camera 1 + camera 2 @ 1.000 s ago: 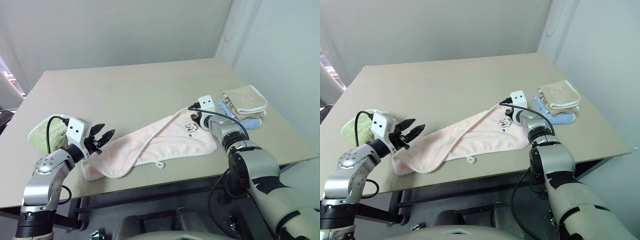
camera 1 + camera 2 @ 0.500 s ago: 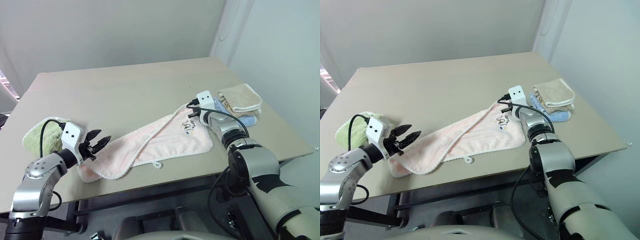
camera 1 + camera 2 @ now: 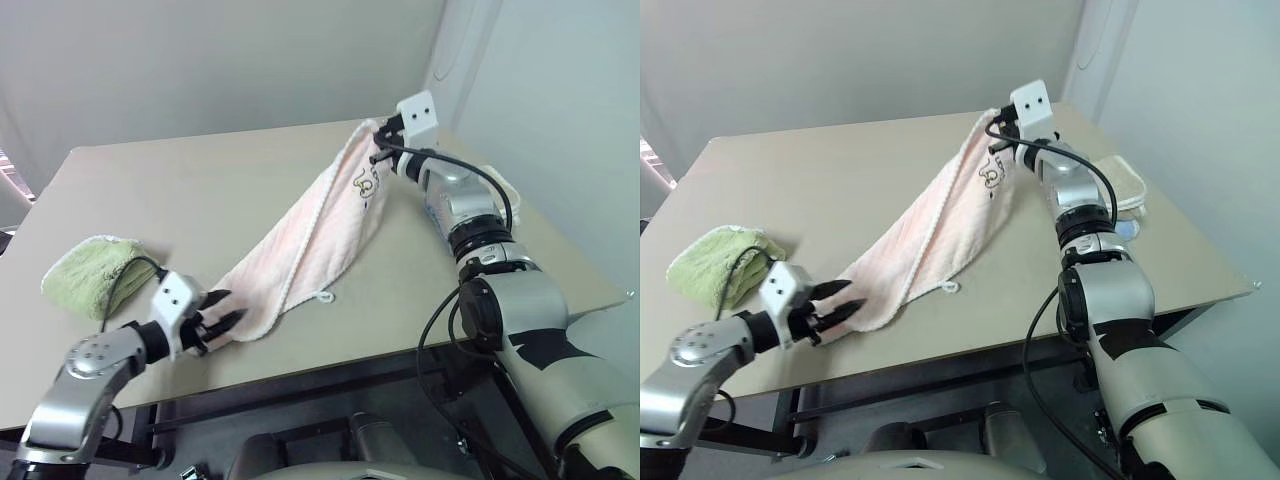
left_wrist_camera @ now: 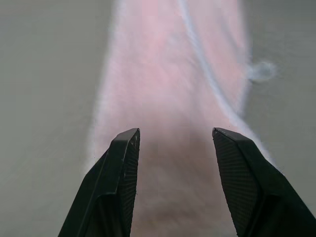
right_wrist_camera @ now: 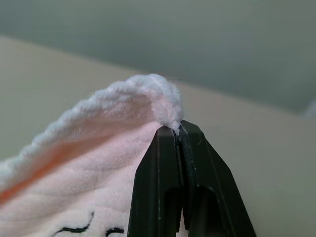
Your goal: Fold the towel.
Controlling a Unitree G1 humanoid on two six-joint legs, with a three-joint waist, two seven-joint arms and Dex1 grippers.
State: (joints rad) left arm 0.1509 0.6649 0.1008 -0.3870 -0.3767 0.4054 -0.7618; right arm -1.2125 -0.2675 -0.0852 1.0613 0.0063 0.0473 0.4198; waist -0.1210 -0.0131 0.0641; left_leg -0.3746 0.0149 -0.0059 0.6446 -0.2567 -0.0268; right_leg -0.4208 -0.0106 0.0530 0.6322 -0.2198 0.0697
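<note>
Worktop (image 3: 200, 190) carries the towel (image 3: 310, 235), stretched as a slanting band from its near end up to one raised corner. Right gripper (image 3: 380, 140) is clenched on that corner; left gripper (image 3: 225, 325), fingers apart, straddles the near end.

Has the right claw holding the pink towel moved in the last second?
Yes. The right gripper has risen off the table, lifting the towel corner with it.
</note>
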